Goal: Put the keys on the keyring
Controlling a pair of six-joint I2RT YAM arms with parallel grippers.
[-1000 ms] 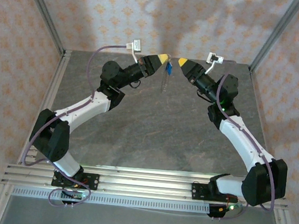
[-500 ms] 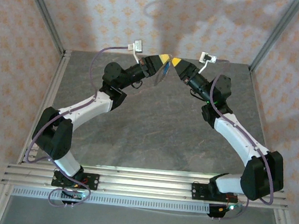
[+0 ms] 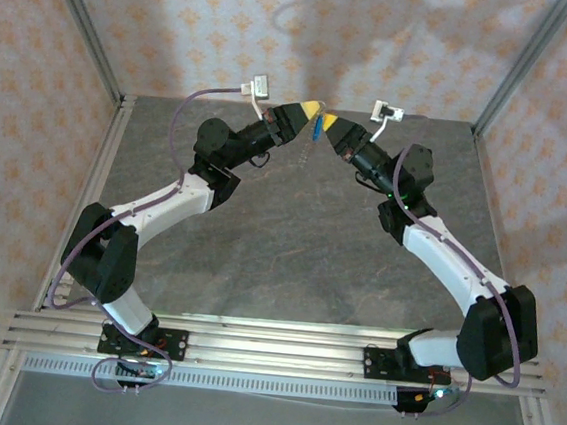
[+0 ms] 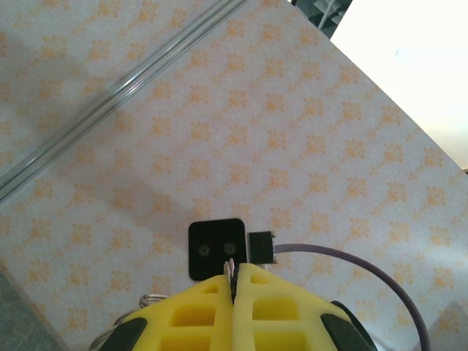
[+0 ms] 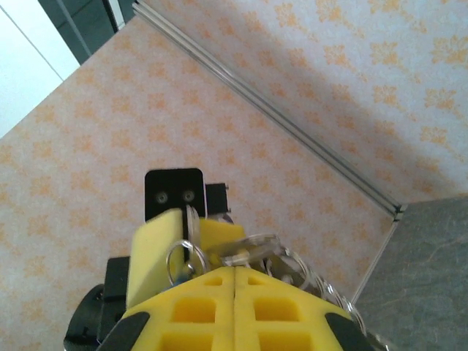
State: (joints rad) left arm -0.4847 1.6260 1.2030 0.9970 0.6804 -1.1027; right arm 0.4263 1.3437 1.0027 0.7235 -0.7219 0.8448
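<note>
High above the back of the table my left gripper (image 3: 314, 107) is shut on the keyring (image 3: 308, 151), whose thin chain hangs down from the tips. The tiny blue key (image 3: 316, 128) dangles just under those tips. My right gripper (image 3: 328, 123) is shut and its tip sits right beside the key, touching or nearly so. In the left wrist view a thin metal ring edge (image 4: 230, 268) pokes out between the shut yellow fingers (image 4: 197, 307). The right wrist view has my shut right gripper (image 5: 234, 272) just below the left gripper (image 5: 186, 212), a small ring (image 5: 179, 257), a clasp (image 5: 252, 247) and the chain (image 5: 318, 281).
The grey tabletop (image 3: 291, 243) lies far below both grippers. Patterned walls and metal frame posts (image 3: 81, 22) close in the back and sides. The right arm's black wrist camera (image 4: 216, 248) faces my left fingertips at close range.
My right gripper has swung left from a clear gap until its tip meets the left gripper's tip by the blue key. The left gripper has stayed put, still holding.
</note>
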